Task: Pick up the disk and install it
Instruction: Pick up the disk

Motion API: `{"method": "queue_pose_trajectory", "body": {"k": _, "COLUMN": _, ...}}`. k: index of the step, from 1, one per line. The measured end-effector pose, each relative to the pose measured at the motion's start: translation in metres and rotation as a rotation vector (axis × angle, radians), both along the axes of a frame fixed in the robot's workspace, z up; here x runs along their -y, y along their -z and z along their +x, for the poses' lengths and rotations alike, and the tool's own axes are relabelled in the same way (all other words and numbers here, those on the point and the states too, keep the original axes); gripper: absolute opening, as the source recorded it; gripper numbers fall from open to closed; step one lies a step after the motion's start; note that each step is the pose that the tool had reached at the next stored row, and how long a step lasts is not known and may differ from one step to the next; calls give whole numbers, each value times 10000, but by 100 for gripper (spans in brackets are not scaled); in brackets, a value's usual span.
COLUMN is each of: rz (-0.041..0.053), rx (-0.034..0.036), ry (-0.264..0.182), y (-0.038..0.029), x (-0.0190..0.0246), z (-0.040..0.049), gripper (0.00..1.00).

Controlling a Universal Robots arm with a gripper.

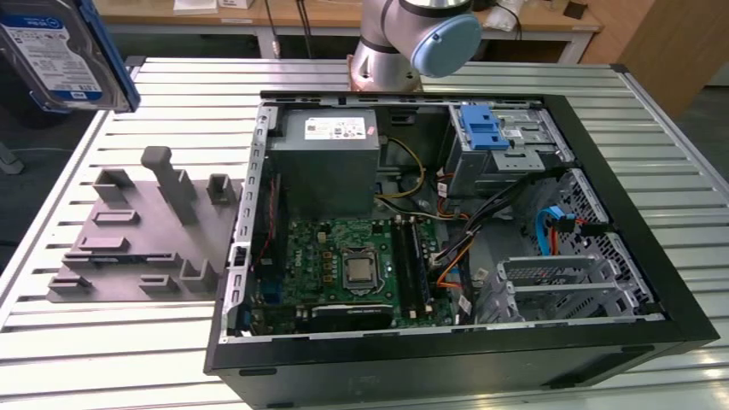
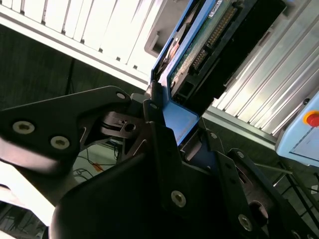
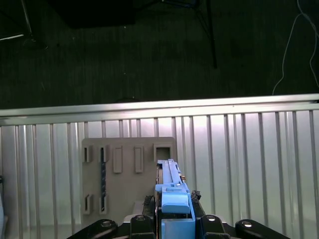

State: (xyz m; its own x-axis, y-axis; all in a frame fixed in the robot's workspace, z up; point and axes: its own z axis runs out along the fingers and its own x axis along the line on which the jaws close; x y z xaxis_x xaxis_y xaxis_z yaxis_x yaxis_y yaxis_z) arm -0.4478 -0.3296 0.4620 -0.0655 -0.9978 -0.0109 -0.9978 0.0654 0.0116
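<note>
Held item: disk (image 1: 57, 51), a flat silver rectangular hard drive with white-and-blue label in a blue plastic carrier; raised in the air, well apart from the case on the exterior view's left; black jaws closed on its carrier, disk (image 2: 219, 45) standing out beyond them.
Container: open black computer case (image 1: 638, 299) on slatted metal bench (image 1: 638, 94); inside, green motherboard (image 1: 347, 265), grey metal power-supply box (image 1: 324, 162), blue ridged plastic latch (image 1: 484, 128).
Beside the case, exterior view's left: grey slotted fixture plate (image 1: 137, 231).

In the exterior view the disk (image 1: 54, 47), upper left, runs off the top and left edges. The arm (image 1: 424, 38), top middle, is cut off too.
</note>
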Motion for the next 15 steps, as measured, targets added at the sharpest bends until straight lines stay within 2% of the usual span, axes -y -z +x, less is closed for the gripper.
{"method": "queue_pose_trajectory", "body": {"k": 15, "rz": 0, "rx": 0, "ry": 1, "y": -119, "x": -1, "z": 0, "gripper": 36}}
